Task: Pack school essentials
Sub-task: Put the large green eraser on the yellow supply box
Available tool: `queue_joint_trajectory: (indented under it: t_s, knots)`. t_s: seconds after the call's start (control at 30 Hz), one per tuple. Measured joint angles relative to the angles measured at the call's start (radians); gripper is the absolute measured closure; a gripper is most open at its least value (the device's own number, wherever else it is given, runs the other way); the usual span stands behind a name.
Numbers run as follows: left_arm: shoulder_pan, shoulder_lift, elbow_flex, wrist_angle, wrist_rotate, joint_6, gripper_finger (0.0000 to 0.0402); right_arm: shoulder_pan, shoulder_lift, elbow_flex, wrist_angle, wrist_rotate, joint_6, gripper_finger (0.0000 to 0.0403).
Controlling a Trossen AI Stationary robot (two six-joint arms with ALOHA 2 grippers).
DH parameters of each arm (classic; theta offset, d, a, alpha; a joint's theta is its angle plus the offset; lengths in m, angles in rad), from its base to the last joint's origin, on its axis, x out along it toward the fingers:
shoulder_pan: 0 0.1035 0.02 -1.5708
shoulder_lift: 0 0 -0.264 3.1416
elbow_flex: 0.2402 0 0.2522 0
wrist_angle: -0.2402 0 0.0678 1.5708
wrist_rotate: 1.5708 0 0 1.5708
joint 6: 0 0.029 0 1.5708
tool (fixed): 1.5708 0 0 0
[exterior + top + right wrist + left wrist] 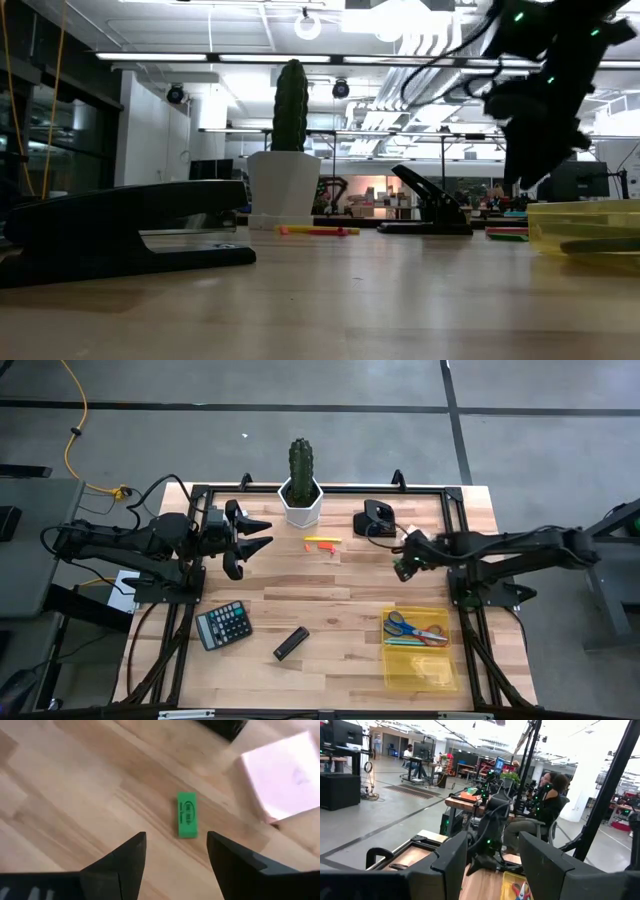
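Observation:
A small green eraser (187,815) lies flat on the wooden table, with a pale pink sticky-note pad (287,775) flat beside it. My right gripper (176,847) (403,563) hovers open above the eraser, pointing down and touching nothing. A yellow marker and small red pieces (322,542) lie mid-table in front of the cactus pot. A clear yellow tray (440,675) near the right near corner holds red-handled and blue-handled scissors (415,630) and thin pens. My left gripper (250,538) waits open above the table's left far part.
A cactus in a white pot (300,490) stands at the far edge, with a black hole punch (375,518) to its right. A black calculator (223,625) and a black stapler (291,643) lie near the near edge. People sit in the room beyond the table (550,800).

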Motion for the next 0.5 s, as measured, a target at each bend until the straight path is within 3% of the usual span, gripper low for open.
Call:
queue_joint_trajectory:
  t_s: [0.27,0.5]
  knots:
    - [0.000,0.000,0.000,0.000,0.000,0.000,0.0234,-0.103,0.237,0.000,0.054,-0.036,-0.051,0.0201]
    - [0.000,0.000,0.000,0.000,0.000,0.000,0.0234,-0.170,0.321,0.000,0.137,-0.129,-0.084,0.0201]
